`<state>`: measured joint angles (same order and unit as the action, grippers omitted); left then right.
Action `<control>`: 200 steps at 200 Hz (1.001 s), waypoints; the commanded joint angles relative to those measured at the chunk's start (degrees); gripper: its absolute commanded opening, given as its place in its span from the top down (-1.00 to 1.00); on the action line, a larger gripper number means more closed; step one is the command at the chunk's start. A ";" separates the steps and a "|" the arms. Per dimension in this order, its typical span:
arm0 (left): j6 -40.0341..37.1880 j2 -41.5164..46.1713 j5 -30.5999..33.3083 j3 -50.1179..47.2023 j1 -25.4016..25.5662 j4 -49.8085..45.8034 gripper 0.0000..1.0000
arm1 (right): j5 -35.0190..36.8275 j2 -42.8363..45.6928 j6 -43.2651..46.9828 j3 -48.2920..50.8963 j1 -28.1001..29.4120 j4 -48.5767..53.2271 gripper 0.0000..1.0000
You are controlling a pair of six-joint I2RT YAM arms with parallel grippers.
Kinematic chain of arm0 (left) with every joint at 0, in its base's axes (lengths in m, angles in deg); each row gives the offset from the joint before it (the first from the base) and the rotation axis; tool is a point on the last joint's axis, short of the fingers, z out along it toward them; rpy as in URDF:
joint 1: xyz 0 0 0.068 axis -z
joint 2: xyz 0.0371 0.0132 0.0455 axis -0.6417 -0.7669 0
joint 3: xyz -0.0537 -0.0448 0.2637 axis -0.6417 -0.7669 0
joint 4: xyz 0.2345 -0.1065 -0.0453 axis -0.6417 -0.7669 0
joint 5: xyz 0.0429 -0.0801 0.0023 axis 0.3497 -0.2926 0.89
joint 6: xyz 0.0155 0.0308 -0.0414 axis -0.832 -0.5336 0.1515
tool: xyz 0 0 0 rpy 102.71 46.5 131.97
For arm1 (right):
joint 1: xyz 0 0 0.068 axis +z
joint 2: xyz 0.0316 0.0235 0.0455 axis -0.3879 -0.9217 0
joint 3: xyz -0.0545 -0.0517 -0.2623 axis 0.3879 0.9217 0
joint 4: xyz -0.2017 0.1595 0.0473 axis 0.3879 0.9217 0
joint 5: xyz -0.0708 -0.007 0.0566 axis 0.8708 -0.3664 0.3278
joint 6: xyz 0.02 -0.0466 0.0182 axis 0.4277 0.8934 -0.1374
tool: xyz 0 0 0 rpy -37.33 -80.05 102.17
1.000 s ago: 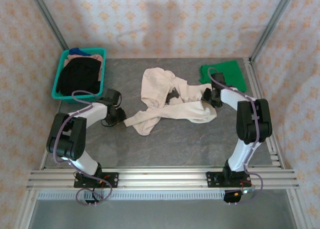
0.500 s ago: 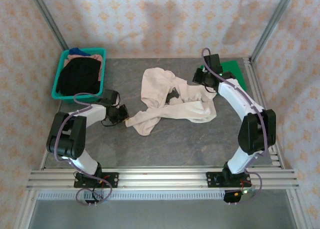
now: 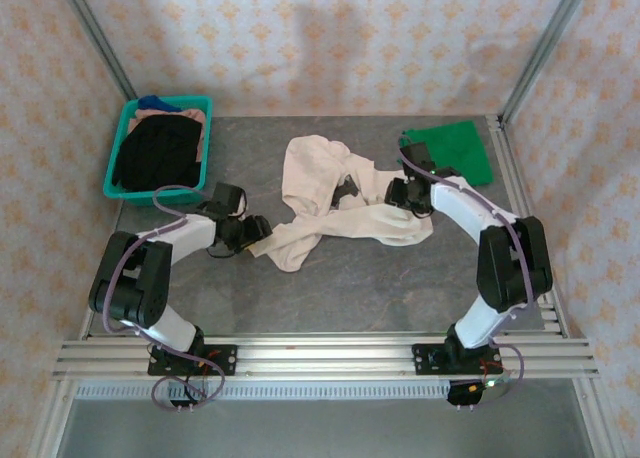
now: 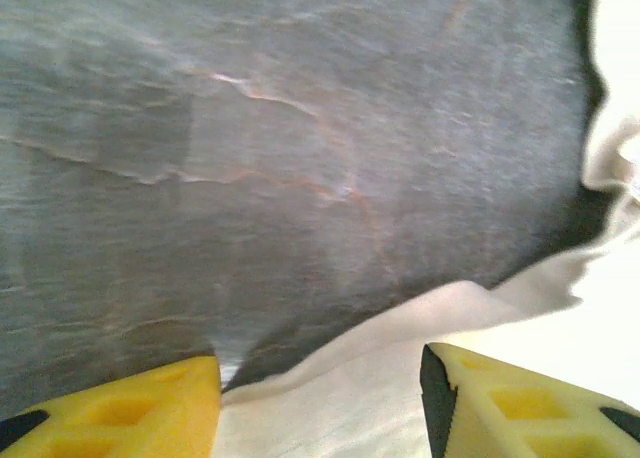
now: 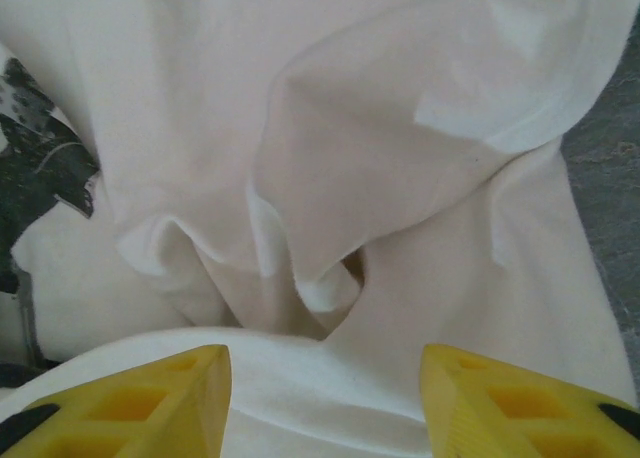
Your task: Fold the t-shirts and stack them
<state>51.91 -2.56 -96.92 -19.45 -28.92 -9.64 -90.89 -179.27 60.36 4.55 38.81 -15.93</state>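
Back at the cream t-shirt [image 3: 330,193], mid-frame
My left pincer [image 4: 320,360] and right pincer [image 5: 325,356] just released, nothing grasped yet

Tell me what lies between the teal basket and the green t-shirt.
In the top view, a stretch of bare grey table and then the crumpled cream t-shirt lie between the basket and the green t-shirt.

Left arm [image 3: 135,278], right arm [image 3: 510,263]: white links, black joints, purple cables [image 3: 172,189]; fingers [image 5: 130,398] yellow, square recesses.
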 commanded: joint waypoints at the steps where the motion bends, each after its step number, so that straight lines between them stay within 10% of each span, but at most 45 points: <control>1: 2.32 -0.88 -2.60 -1.49 2.49 3.59 -0.14 | -1.35 -3.69 -0.13 -1.58 0.53 0.09 0.15; 34: 3.26 -1.54 -4.63 -1.95 2.72 6.28 0.11 | -0.55 -4.96 -0.08 -3.80 1.93 1.47 0.68; 65: 3.31 -0.94 -6.28 -1.82 2.64 6.08 1.00 | -0.90 -2.61 -0.55 -3.67 2.16 1.77 1.00; 154: 1.25 26.04 -1.96 14.55 -15.56 -14.57 1.00 | 4.54 10.84 2.87 -18.07 14.04 12.23 1.00; 200: -0.61 27.60 3.87 10.88 -16.27 -17.89 1.00 | 1.06 8.37 0.52 -7.12 14.19 8.10 -0.07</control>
<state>53.11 28.21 -97.62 -4.24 -44.85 -20.16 -89.69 -166.03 61.35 -8.23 53.50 -8.87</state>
